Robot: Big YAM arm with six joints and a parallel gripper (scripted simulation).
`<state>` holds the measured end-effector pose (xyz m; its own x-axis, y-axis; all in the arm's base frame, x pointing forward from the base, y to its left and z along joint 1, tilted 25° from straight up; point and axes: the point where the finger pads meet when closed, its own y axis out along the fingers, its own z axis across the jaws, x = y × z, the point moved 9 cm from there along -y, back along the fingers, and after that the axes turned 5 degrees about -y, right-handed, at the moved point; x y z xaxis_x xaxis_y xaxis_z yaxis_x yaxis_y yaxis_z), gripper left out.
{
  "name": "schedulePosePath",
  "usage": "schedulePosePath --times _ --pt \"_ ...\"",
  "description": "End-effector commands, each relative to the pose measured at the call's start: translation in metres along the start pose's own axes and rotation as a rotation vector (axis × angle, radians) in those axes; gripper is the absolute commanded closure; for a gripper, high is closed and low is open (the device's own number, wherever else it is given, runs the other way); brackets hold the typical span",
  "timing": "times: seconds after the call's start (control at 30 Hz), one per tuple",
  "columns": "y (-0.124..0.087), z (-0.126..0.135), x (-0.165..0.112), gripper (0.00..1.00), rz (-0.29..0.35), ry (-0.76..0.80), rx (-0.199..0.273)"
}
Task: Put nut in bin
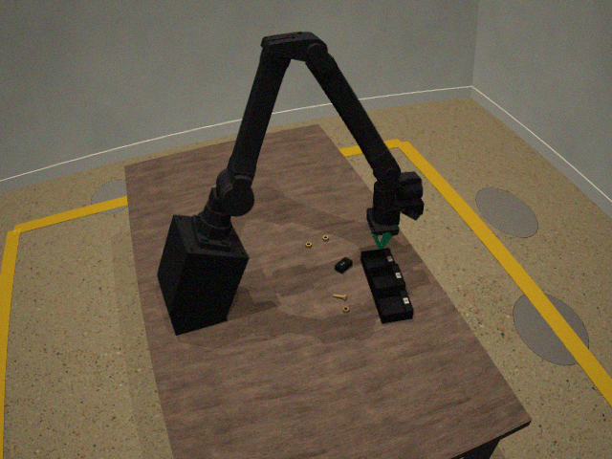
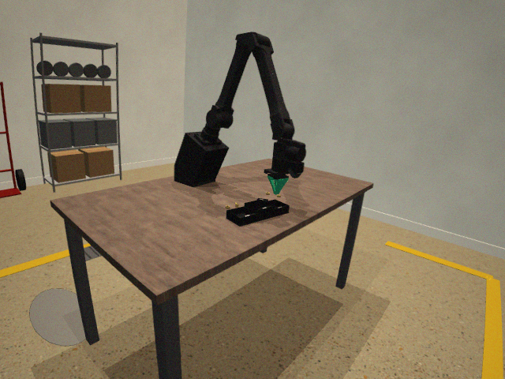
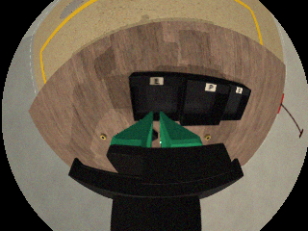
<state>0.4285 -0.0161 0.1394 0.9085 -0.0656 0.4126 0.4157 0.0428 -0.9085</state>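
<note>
Top view shows the claw (image 1: pixel 382 243) hanging just above the far end of a row of three black bins (image 1: pixel 386 282) near the right edge of the table (image 1: pixel 296 385). Its green fingers point straight down and are drawn almost together. In the wrist view no nut is visible in the narrow slit between them, so I judge the claw to be nearly closed on nothing, though something very thin there could escape notice. Three nuts lie loose on the wood: two (image 1: pixel 308 244) (image 1: pixel 325 237) side by side towards the arm's base and well apart from the claw, and a third (image 1: pixel 345 309) beside the near end of the row, close to a bolt (image 1: pixel 338 296). A small black block (image 1: pixel 342 265) sits between the pair and the bins. The white labels (image 3: pixel 154 81) on the bins can be read in the wrist view, and the middle one is marked P. The task looks to be at the fetching step. The next move calls for opening the fingers, lowering them squarely over a single nut, and leaving the bolt and block alone.
</note>
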Motion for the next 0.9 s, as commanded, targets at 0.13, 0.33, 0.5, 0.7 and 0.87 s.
schedulePosePath --times 0.13,0.33,0.5,0.7,0.87 --pt "-0.006 0.000 0.019 0.91 -0.026 0.016 0.000" --pt "-0.005 0.000 0.019 0.91 -0.023 0.017 -0.001" --pt "-0.005 -0.001 0.020 0.91 -0.024 0.018 -0.001" --pt "0.003 0.000 0.024 0.91 -0.046 0.014 0.001" --pt "0.014 0.003 0.023 0.91 -0.044 0.008 0.003"
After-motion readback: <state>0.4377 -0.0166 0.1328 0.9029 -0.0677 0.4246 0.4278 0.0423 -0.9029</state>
